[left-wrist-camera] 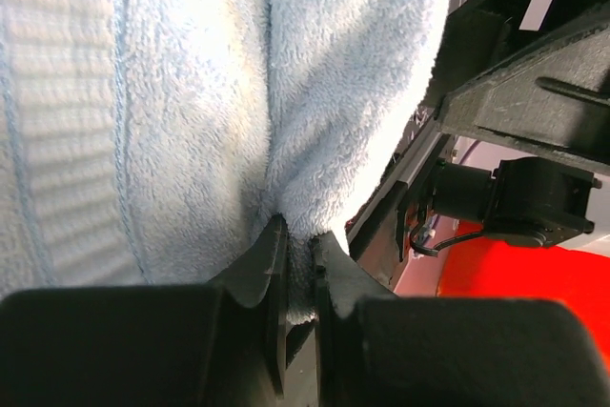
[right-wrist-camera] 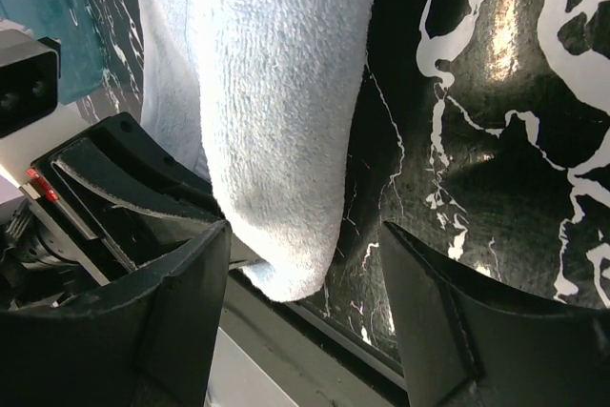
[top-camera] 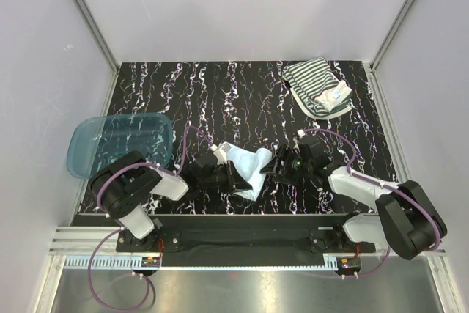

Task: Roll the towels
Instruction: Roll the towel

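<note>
Right now my left gripper [left-wrist-camera: 297, 235] has its two fingers pressed almost together, pinching a fold of the plain light blue terry towel [top-camera: 249, 165] between them. The soft pile bunches up where they bite. My right gripper [right-wrist-camera: 305, 235] is spread wide, and the rounded end of the towel's rolled part lies in the gap between its fingers, closer to one finger than to the other. I cannot tell whether either finger touches the cloth. That towel sits at the near middle of the black marble-patterned table [top-camera: 220, 93], between my two wrists, partly rolled along one side with the rest loose and rumpled. The dark-and-white striped towel with its white patterned patch [top-camera: 316, 87] lies folded in the far right corner, well apart from both of my hands. The translucent blue plastic tub [top-camera: 121, 144] rests at the left edge of the table, just beside my left arm.
</note>
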Tool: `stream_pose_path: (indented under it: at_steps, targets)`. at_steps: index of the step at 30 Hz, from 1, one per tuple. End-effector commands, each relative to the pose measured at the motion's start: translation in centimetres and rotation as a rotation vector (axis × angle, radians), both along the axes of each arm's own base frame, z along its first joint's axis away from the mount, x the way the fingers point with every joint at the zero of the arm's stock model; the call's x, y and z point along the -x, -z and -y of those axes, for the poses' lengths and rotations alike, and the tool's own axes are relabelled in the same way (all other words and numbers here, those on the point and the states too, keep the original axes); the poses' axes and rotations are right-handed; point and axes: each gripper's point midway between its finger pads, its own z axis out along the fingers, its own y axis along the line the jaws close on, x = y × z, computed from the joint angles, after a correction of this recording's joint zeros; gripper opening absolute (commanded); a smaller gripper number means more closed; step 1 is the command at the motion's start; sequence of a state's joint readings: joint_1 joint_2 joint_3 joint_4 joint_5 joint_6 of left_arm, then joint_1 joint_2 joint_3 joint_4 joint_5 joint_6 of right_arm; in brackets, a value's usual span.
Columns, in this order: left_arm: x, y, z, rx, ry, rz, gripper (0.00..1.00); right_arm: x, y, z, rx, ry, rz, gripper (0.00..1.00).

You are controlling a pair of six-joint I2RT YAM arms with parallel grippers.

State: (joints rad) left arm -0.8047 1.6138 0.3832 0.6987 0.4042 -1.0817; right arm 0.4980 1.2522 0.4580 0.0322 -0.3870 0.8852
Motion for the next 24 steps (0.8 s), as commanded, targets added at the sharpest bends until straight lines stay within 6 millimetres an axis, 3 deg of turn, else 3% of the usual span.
stream_pose_path:
  at_steps: [1,6,9,13,18,24]
  targets:
    - [0.4,2.1,-0.9,-0.034,-0.018,-0.062,0.0,-0.7,-0.6,-1.1,-0.055,-0.008,0.052,0.7]
    - [0.6,2.4,-0.9,-0.021,-0.016,-0.078,0.0,-1.6,0.0,-1.6,-0.063,-0.002,0.068,0.69]
    - [0.6,2.4,-0.9,-0.026,-0.016,-0.076,0.0,-2.0,0.8,-2.1,-0.066,-0.005,0.056,0.63]
    - [0.5,2.5,-1.2,-0.032,-0.022,-0.079,0.0,-2.4,1.7,-2.6,-0.069,0.001,0.047,0.39]
    - [0.4,2.5,-1.4,-0.052,-0.017,-0.072,0.04,-2.6,1.6,-2.9,-0.073,0.0,0.052,0.28]
    - [-0.4,2.1,-2.5,-0.171,-0.021,0.008,0.33,-2.4,1.1,-2.0,0.0,0.01,0.036,0.2]
